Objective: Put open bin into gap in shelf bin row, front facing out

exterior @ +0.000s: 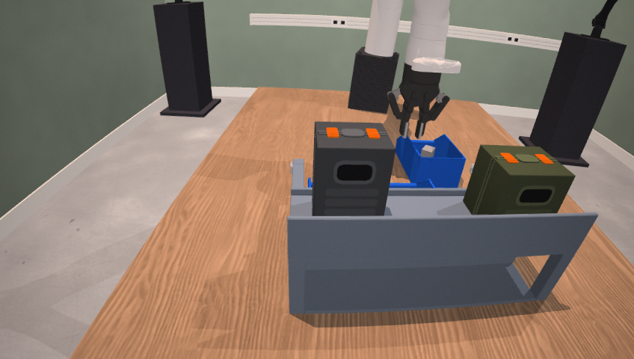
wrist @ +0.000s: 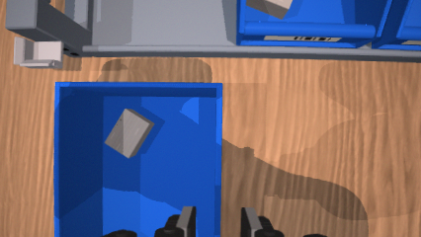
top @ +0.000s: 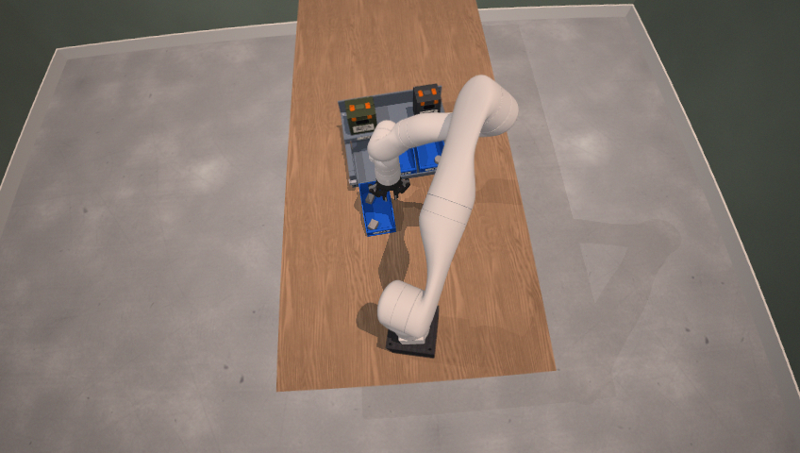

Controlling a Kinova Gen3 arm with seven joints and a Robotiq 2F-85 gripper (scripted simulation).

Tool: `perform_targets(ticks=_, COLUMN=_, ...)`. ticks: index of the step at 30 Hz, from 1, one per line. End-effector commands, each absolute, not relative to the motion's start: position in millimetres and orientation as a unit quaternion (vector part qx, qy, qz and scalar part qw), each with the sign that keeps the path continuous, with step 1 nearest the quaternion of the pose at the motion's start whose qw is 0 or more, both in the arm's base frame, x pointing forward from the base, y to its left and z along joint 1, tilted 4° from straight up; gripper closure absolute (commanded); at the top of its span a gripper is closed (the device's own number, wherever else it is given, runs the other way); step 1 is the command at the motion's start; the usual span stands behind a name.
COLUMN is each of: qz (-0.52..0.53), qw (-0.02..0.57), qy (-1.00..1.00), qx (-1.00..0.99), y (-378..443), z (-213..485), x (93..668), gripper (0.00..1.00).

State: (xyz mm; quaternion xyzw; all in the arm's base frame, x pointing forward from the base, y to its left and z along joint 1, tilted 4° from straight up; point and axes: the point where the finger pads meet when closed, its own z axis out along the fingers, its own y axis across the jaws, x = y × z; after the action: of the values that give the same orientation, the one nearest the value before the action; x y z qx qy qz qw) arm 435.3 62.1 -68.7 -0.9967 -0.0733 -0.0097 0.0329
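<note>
The open blue bin (top: 378, 210) stands on the table just in front of the grey shelf, below the empty gap (wrist: 153, 22) at the shelf's left end. A grey part (wrist: 128, 132) lies inside it and also shows in the exterior view (exterior: 428, 151). My gripper (wrist: 218, 222) points down over the bin's (wrist: 137, 158) right side wall, one finger on each side of it. The fingers stand partly apart with clear space to the wall, and the tips hang a little above the bin's rim (exterior: 413, 132).
Blue bins (wrist: 306, 22) with parts fill the shelf slots right of the gap. On the shelf's top board stand a dark grey box (exterior: 351, 169) and an olive box (exterior: 518, 184). A small white block (wrist: 37, 51) sits at the shelf's left corner.
</note>
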Motion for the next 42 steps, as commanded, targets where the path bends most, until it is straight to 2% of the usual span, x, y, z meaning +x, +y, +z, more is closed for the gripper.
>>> perform_targets(ticks=1, qz=-0.009, qw=0.034, qy=-0.074, qx=-0.997, y=61.9, z=-58.9, x=435.2, gripper=0.65)
perform_targets(ticks=10, qz=-0.009, qw=0.034, qy=-0.074, qx=-0.997, y=61.9, z=-58.9, x=435.2, gripper=0.65)
perform_targets(ticks=15, qz=-0.009, qw=0.034, qy=-0.074, qx=-0.997, y=58.2, z=-4.2, x=434.5, gripper=0.65)
perform_targets(ticks=42, qz=-0.009, qw=0.034, qy=-0.074, qx=-0.997, y=57.1, z=8.6, x=434.5, gripper=0.65)
